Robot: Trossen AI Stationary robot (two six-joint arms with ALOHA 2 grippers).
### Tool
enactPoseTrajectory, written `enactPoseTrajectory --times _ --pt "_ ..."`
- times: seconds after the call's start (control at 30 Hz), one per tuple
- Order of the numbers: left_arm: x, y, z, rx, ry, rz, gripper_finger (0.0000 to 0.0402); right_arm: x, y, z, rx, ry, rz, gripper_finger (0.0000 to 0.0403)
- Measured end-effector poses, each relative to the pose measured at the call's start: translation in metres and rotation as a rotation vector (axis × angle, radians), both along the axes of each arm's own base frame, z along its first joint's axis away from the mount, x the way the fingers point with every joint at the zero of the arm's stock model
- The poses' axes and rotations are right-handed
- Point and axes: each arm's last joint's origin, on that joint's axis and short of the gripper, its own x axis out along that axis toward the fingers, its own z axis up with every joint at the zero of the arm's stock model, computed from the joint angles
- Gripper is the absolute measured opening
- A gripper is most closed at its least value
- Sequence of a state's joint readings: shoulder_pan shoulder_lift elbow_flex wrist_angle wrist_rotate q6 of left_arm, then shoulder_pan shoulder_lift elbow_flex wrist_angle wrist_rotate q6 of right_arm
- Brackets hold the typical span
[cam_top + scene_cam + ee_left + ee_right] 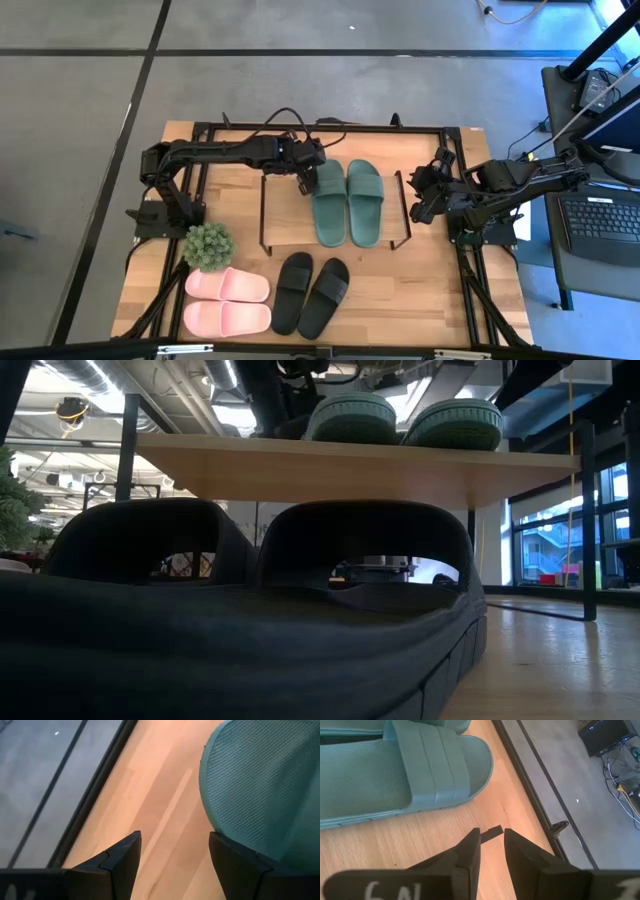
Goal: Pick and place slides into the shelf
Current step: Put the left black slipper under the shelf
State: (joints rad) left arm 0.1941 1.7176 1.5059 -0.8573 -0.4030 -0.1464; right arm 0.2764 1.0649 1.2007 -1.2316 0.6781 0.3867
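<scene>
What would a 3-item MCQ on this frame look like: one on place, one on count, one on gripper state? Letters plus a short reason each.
1. Where do the green slides lie?
A. on the shelf top
B. beside the plant
C. on the floor

2. How many slides lie on the table off the shelf?
A. two
B. four
C. six

3. How does the left gripper stand?
A. shut on a pink slide
B. open, holding nothing
C. shut on the plant

Key:
1 A: the high view shows both green slides side by side on the shelf board, and the low view shows them on top of it.
2 B: the pink slides and the black slides, a pair each, lie on the table in front of the shelf.
3 B: in the left wrist view the fingers stand apart with bare board between them, beside a green slide's end.
</scene>
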Motion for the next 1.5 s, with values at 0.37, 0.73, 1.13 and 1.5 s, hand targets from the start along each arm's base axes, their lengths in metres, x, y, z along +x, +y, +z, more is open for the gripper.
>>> enactPoseTrajectory --times 0.37,0.73,1.13,1.5 --pt "-0.011 0.000 0.011 0.024 0.021 0.019 0.0226 0.000 0.000 0.000 0.000 0.000 0.000 0.0089" --pt "-0.040 -0.045 0.068 0.098 -0.115 -0.130 0.0226 0.000 0.000 -0.001 -0.003 0.005 0.003 0.0089" --pt "-0.052 -0.132 0.079 0.194 -0.196 -0.281 0.0226 -0.005 0.003 -0.038 -0.079 0.084 0.008 0.0089" --pt "-0.063 -0.183 0.080 0.198 -0.231 -0.440 0.0226 -0.018 0.019 -0.027 -0.048 -0.059 0.127 0.0089"
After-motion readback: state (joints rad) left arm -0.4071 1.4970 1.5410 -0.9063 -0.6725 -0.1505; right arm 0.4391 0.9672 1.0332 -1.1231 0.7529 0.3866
